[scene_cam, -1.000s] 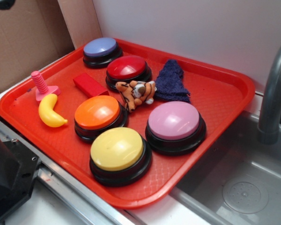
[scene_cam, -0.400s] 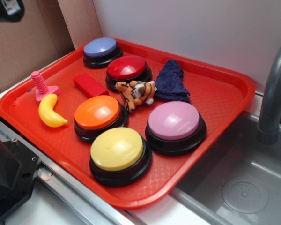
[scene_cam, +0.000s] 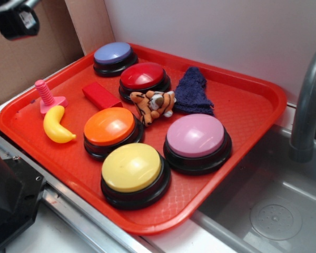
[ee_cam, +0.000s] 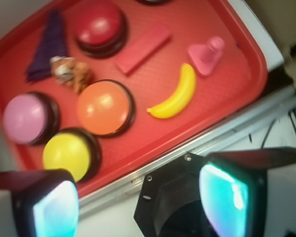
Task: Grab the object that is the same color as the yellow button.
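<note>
A small glossy yellow toy banana (scene_cam: 57, 126) (ee_cam: 176, 94) lies on the left part of the red tray (scene_cam: 242, 108), beside a pink plastic screw (scene_cam: 47, 97) (ee_cam: 207, 53). The yellow button (scene_cam: 132, 169) (ee_cam: 68, 154), a pale yellow dome on a black base, stands at the tray's near edge. My gripper (scene_cam: 16, 18) (ee_cam: 138, 200) hangs high at the top left, well above and apart from the banana. Its two fingers stand wide apart with nothing between them.
On the tray also stand an orange button (scene_cam: 110, 129), a pink button (scene_cam: 196, 138), a red button (scene_cam: 143, 78) and a purple button (scene_cam: 114, 55), plus a tiger plush (scene_cam: 154, 104), a red block (scene_cam: 99, 96) and a dark blue cloth (scene_cam: 194, 92). A sink (scene_cam: 276, 211) with a grey faucet (scene_cam: 308, 105) lies right.
My gripper has come further down into the exterior view's top left corner. Nothing on the tray has moved.
</note>
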